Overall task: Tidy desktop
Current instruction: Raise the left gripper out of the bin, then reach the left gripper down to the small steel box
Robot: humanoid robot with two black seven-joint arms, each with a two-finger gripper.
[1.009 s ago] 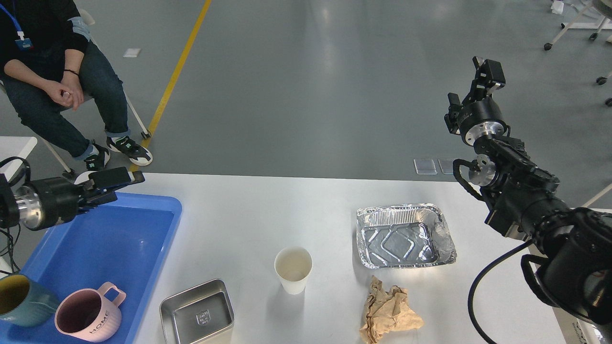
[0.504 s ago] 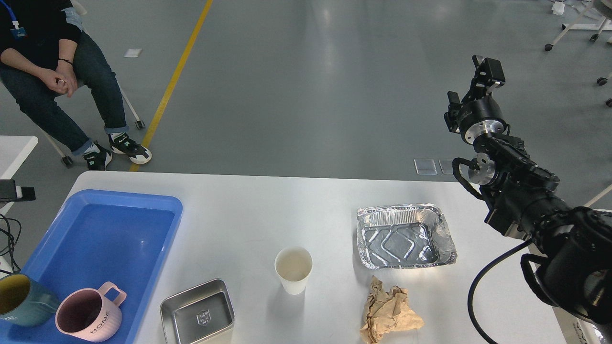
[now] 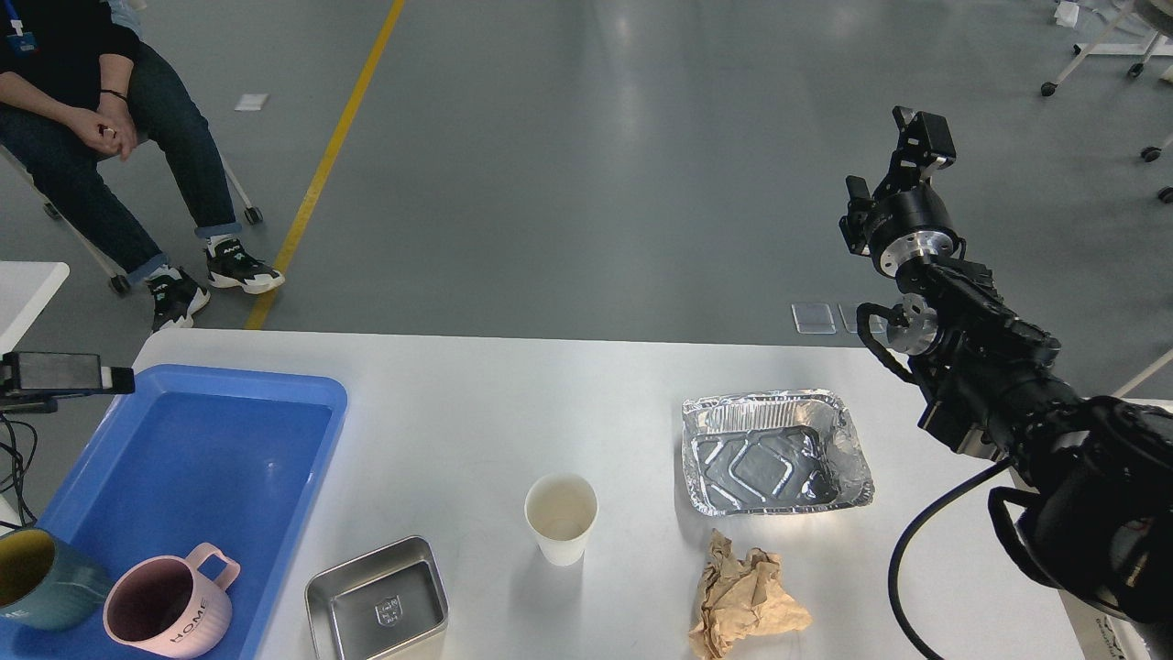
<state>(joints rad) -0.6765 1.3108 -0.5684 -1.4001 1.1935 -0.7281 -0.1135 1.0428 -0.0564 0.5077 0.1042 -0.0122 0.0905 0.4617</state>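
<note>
Overhead, right tool [image 3: 903, 151] is raised beyond the desktop [image 3: 513, 403].

worktop [image 3: 513, 403]: matte white, plain
tray [image 3: 211, 458]: bright blue
mug [image 3: 169, 610]: pink with smooth sides, dark "HOME" lettering
second mug [image 3: 41, 577]: teal outside, mustard yellow inside
tin [image 3: 378, 600]: brushed silver steel, small crest stamped in the base
cup [image 3: 561, 518]: white paper, cream inside
foil pan [image 3: 774, 451]: shiny silver, ridged walls, embossed lines in the base
paper wad [image 3: 744, 600]: tan brown, crumpled
right hand [image 3: 903, 156]: black
floor [image 3: 586, 156]: grey, one yellow stripe
</note>
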